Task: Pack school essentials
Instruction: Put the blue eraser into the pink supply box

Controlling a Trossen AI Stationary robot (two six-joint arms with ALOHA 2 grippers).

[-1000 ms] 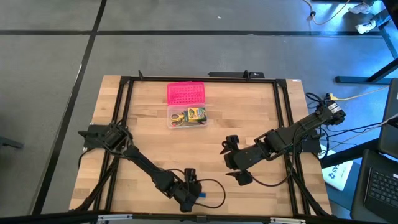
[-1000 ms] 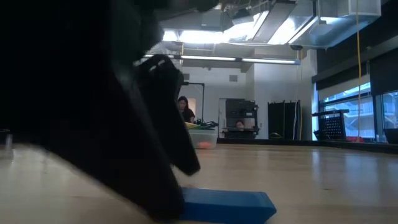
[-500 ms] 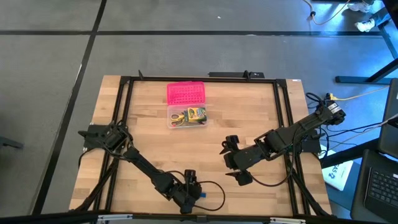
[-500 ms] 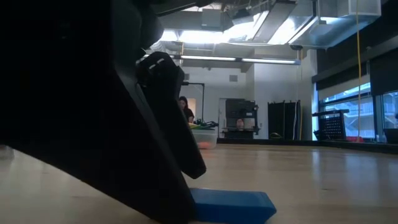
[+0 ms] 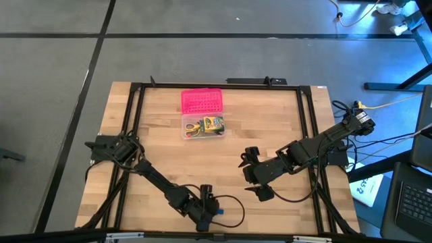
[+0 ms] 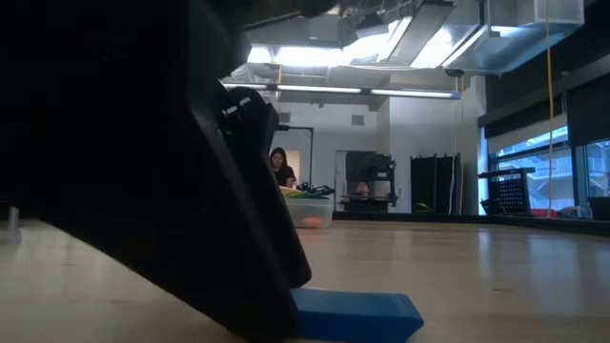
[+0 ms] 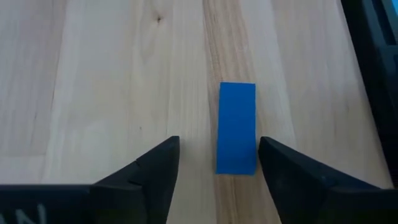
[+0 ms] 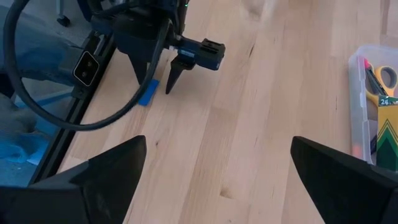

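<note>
The small blue eraser (image 7: 236, 127) lies flat on the wood near the table's near edge (image 5: 219, 211). My left gripper (image 7: 217, 146) is open and low over it, one finger on each side of the eraser's near end; I see no plain touch. The low view shows its dark finger (image 6: 281, 248) over the eraser (image 6: 357, 315). The clear box (image 5: 202, 127) sits at the table's far middle, holding yellow-handled scissors (image 8: 386, 78) and the green-yellow crayon box (image 5: 213, 124). My right gripper (image 8: 221, 180) is open, hovering right of centre (image 5: 250, 172). Notepad and pencils do not show plainly.
The pink lid (image 5: 201, 101) lies just beyond the clear box. A black frame rail (image 5: 135, 135) runs around the table top. A black cable (image 5: 233, 209) loops in the air by the left gripper. People show in the room beyond the table (image 6: 281, 167).
My left gripper has sunk a little and crept over the eraser's end; in the low view its finger tip stands lower and covers more of the blue block. The eraser has stayed in place. The right arm has kept still.
</note>
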